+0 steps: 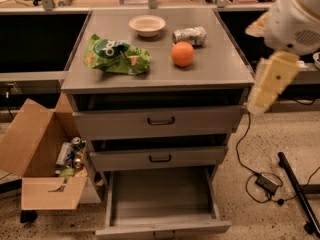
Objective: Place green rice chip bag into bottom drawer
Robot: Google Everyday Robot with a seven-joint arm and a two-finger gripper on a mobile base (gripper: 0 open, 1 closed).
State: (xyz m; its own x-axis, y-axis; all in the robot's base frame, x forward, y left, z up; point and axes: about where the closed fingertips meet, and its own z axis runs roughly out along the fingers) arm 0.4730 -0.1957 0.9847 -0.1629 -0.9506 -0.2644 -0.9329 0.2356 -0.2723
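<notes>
Grey three-drawer cabinet [220, 59], flat matte top. Cardboard box [30, 144] at 8 o'clock, cans inside. Bottom drawer [165, 227] pulled out, shallow tray, bare. Cream gripper [262, 91] at 3 o'clock, off cabinet's right edge; grip open. Green rice chip bag [116, 55], crumpled foil, on top at 10 o'clock. One bowl [147, 25], one round orange [183, 54], one crushed can [190, 35].

Bright green bag [116, 55], white lettering, orange-tan chip pictures, on the plain grey cabinet top [225, 66]. Vivid orange [183, 54] next to a silver can [190, 35]. Bowl [147, 25] is cream. Bottom drawer [162, 228] is flat grey. Pale yellow gripper [270, 86] hangs off the cabinet's right side. Box [30, 139] is brown cardboard.
</notes>
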